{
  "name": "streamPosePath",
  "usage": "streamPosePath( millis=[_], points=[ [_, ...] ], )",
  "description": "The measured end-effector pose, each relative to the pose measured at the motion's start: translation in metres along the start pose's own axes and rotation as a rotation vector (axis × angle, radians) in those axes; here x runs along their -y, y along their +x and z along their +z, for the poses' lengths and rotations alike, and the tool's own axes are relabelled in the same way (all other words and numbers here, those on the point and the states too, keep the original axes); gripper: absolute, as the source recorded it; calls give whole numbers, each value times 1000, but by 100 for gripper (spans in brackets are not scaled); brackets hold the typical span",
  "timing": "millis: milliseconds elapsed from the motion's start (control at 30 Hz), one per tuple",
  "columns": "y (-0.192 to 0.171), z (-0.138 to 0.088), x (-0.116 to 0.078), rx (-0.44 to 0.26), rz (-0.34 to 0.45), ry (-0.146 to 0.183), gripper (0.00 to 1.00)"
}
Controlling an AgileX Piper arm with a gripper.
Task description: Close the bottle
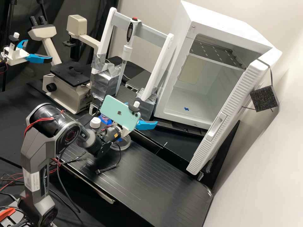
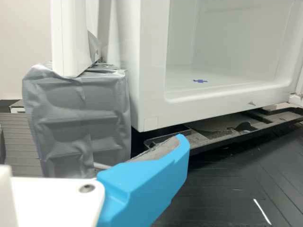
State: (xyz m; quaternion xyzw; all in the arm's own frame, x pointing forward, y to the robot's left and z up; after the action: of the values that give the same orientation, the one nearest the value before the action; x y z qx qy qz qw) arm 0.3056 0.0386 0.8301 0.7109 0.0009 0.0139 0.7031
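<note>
In the high view the gripper [image 1: 146, 125] is over the bench, its blue fingers apart, one partly behind the phone on the wrist. The wrist view shows one finger of the gripper [image 2: 147, 182], with nothing touching its grey pad. A white cap [image 1: 95, 122] is on the bench on the arm's side of the phone. Close beside it is a small clear, pinkish vessel, probably the bottle [image 1: 103, 118], in a blue holder; the phone and wrist partly cover it. Whether the bottle's mouth is uncovered I cannot tell. The gripper stands apart from both, nearer the fridge.
A clear round dish [image 1: 122, 143] lies below the wrist. The white fridge [image 1: 176, 108] stands with its door [image 1: 221, 123] open. A pipette [image 1: 126, 52] hangs in a white frame on taped grey feet [image 2: 80, 118]. A microscope [image 1: 71, 74] is at the left.
</note>
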Motion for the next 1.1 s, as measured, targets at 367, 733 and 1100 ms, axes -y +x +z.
streamPosePath(
  millis=[367,733,1100],
  points=[
    [-10,0,1,-4,-8,1,100],
    [-82,-25,5,-273,16,15,100],
    [-124,-30,48,-346,-181,-44,100]
  ],
)
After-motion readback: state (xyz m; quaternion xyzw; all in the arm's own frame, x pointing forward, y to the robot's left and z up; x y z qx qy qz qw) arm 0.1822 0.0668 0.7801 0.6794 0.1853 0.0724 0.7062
